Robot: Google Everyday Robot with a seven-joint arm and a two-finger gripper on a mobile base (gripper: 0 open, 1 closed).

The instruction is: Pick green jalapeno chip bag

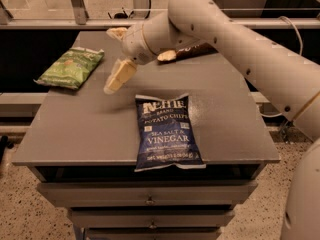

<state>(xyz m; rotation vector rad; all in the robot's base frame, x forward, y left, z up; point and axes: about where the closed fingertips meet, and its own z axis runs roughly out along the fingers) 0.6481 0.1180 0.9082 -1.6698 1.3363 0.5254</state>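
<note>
The green jalapeno chip bag (71,67) lies flat at the far left of the grey table (90,129), its left side hanging over the edge. My gripper (116,80) hangs above the table's middle-left, to the right of the green bag and apart from it, with nothing in it. One cream finger (120,76) points down and to the left. The white arm reaches in from the lower right.
A dark blue "Sea Salt & Vinegar" chip bag (167,131) lies at the table's front centre. A brown chip bag (192,50) lies at the back, partly behind my arm. Drawers sit below the tabletop. A rail runs behind the table.
</note>
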